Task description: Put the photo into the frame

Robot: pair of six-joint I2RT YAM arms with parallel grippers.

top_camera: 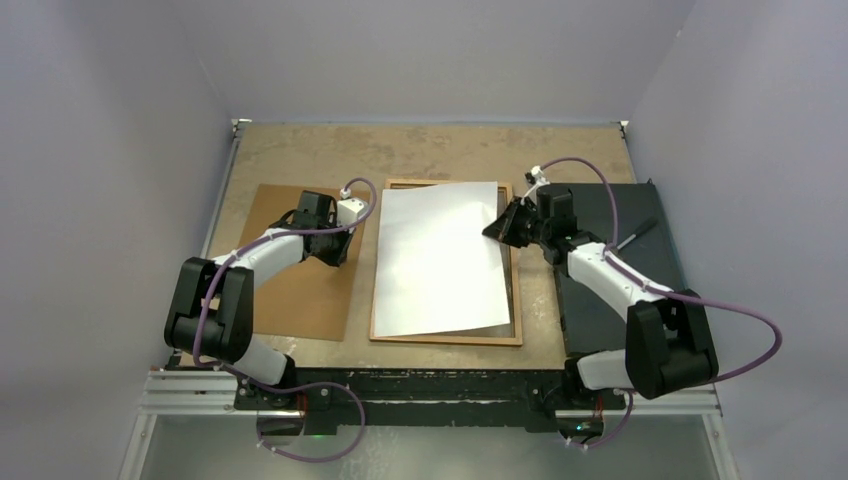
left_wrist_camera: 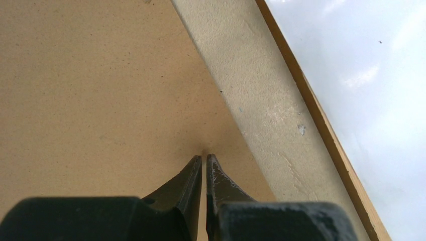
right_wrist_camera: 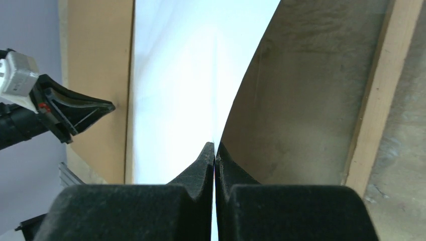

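Starting from the near side, the thin-railed orange-brown wooden picture frame (top_camera: 445, 341) lies flat on the speckled tan table (top_camera: 430, 150), its near rail just beyond the arm bases. The large thin rectangular photo (top_camera: 440, 262) lies over the opening with its plain whitish back up, so the print faces down, as loading from behind would need. Its near edge rests close to the near rail. I cannot tell whether the left edge sits inside the left rail or on top of it.

Farther in, the right gripper (right_wrist_camera: 215, 148) is clamped on the photo's right edge and holds that side bowed up off the right rail, probably so the sheet can be steered and lowered into the recess rather than shoved flat. Opposite, the left gripper (left_wrist_camera: 204, 158) has its fingers drawn almost together around nothing. Its tips are at or just above the plain brown rectangular backing board (top_camera: 290, 290) beside the frame's left rail, out of the sheet's way. A black rectangular slab (top_camera: 600, 310) lies beneath the right arm. Farthest off, the frame's far rail shows just past the photo's far edge.
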